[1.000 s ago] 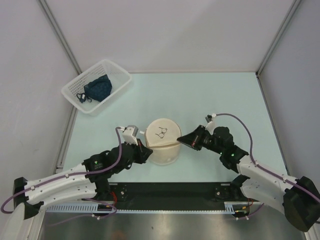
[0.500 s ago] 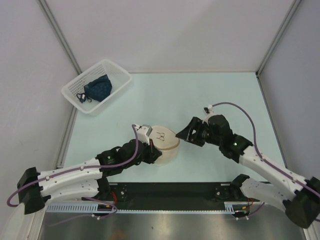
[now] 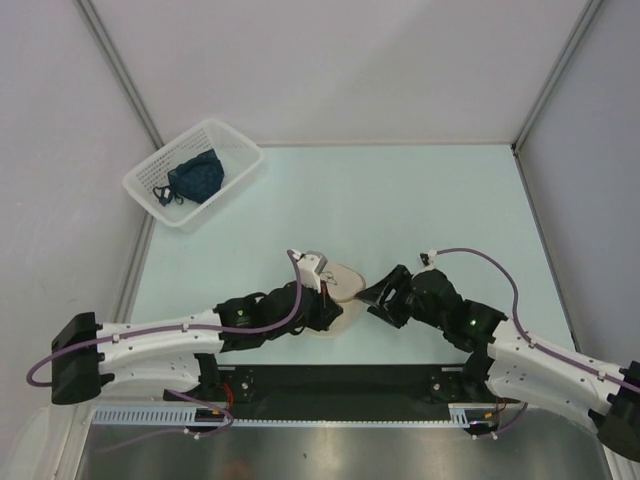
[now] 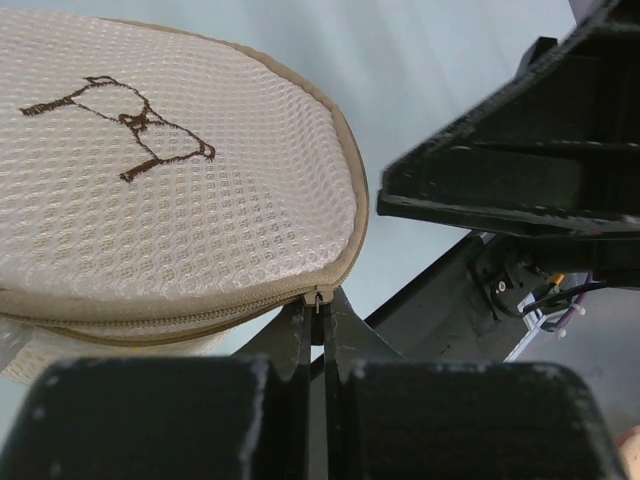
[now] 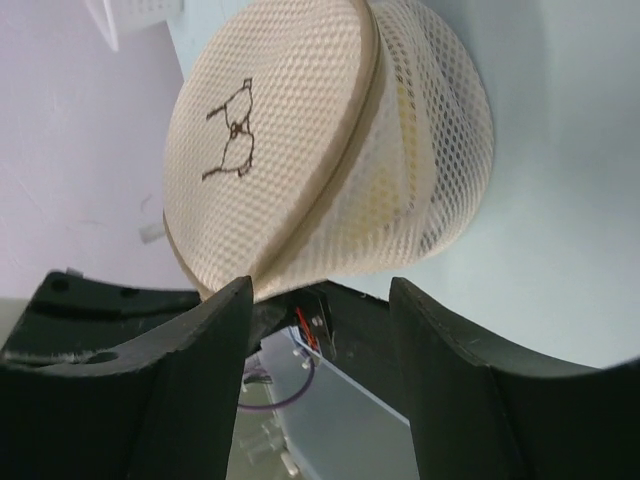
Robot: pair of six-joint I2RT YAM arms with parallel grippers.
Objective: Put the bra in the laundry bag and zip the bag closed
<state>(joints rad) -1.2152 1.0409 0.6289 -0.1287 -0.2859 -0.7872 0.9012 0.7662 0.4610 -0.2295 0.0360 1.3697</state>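
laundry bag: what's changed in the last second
The left gripper, shut on the zip pull, swept from the laundry bag's left side round its near side to the right. That dragged the bag nearer the arms and tilted it. The right gripper opened, letting go of the bag's right edge. The basket and dark garment stayed put.

**A:** Anyone else counting what's sitting on that table (image 3: 420,190)?

**B:** Yep, I'm seeing one laundry bag (image 3: 343,281), one white basket (image 3: 236,146), and one dark blue garment (image 3: 196,175) lying in it.

**A:** I'm also getting one bra (image 5: 385,195), I think, just yellow showing faintly through the mesh. Arms?

**B:** Two are reaching in, the left arm (image 3: 150,345) and the right arm (image 3: 540,362). Each is carrying two fingers (image 5: 140,370) and trailing one purple cable (image 3: 465,251).
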